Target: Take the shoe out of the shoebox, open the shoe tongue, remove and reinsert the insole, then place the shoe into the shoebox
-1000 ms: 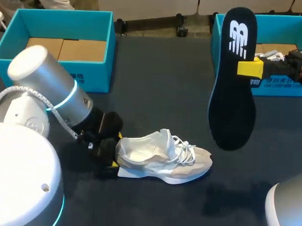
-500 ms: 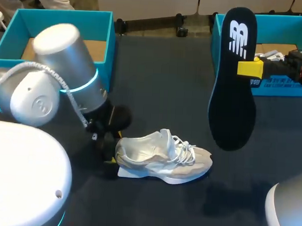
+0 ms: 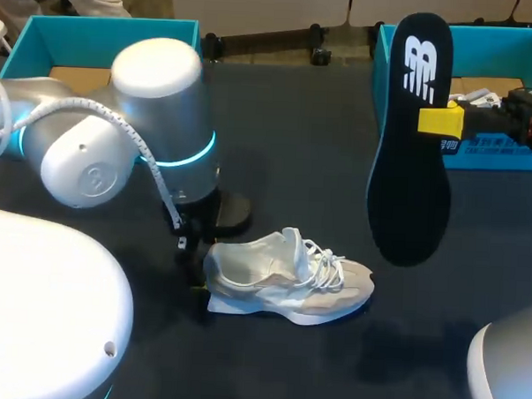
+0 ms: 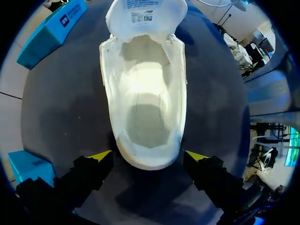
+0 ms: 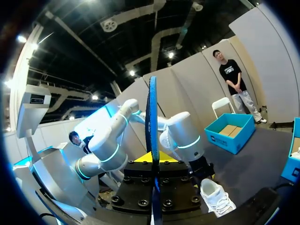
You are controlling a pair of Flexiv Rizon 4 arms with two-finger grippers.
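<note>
**Insole out and held aloft, shoe waiting for it to go back in**

At the upper left of the head view the left shoebox [image 3: 105, 42] stands open on the dark table [image 3: 287, 121], and the shoe is not in it. Below it, the left arm [image 3: 155, 115] comes down at the centre left, hiding most of its own tool. The left wrist view shows the left gripper [image 4: 148, 155] spread wide, one yellow tip on each side of the heel, and neither seems to press on it.

The shoe [image 3: 285, 275] lies on its sole at the lower middle of the head view, toe pointing right. From the left wrist, its tongue [image 4: 143, 14] is folded forward ahead of the gripper and the footbed shows bare.

At the upper right the insole [image 3: 413, 171] hangs upright, well above the table, pinched at its edge by the right gripper [image 3: 442, 119]. The right wrist view shows it edge-on between the clamped fingers. The right shoebox [image 3: 520, 38] sits behind it.

By my reading, removal is done and reinsertion is the step in hand. The next move likely calls for the left fingers to close on the heel and brace the shoe. The right arm would then tilt the insole flat and feed it toe end first into the opening, under the tongue
</note>
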